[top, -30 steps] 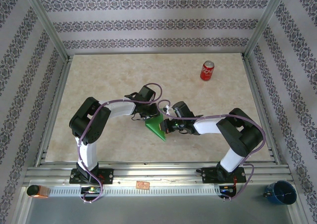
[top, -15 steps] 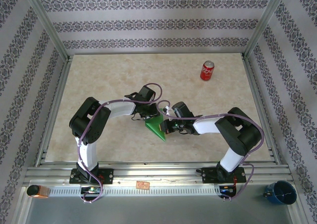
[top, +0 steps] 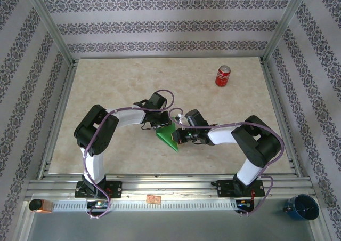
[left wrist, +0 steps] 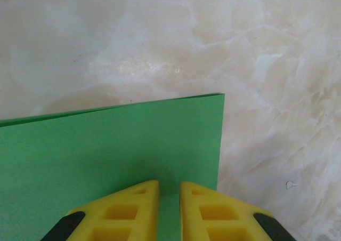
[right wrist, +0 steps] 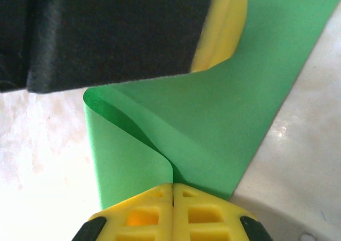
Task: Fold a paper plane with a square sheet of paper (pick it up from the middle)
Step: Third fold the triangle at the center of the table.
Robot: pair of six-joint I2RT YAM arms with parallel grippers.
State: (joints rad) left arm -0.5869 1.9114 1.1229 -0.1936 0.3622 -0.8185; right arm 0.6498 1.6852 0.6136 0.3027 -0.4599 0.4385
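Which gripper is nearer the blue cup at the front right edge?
Right. The right gripper pinches the green paper on the side toward the blue cup; the left gripper is over it farther back and left.

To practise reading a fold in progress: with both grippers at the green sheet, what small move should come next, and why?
Probably the right gripper, shut on a curled, uncreased flap of the square sheet of paper, should draw that flap over and flatten it, while the left gripper sits at the sheet near its corner.

Right pincer (right wrist: 172,190) pinches folded green paper (right wrist: 213,129).
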